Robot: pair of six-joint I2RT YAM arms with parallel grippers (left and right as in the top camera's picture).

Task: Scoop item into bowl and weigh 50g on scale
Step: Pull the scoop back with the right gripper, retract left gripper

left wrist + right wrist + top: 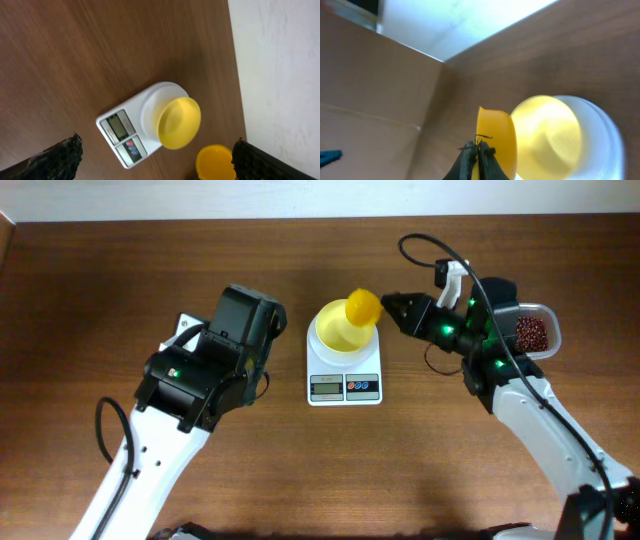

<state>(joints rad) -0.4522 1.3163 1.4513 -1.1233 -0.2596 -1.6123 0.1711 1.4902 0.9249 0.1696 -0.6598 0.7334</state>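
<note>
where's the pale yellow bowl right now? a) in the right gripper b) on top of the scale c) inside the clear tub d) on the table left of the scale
b: the bowl sits on the scale, on the platform beyond its display, while the right gripper is shut only on the yellow scoop.

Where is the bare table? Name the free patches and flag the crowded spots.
Free: the table at far left, beyond the left arm; the front strip between both arms, in front of the scale. Crowded: right of the scale, where the right gripper holds the scoop at the bowl and the bean tub sits further right.
</note>
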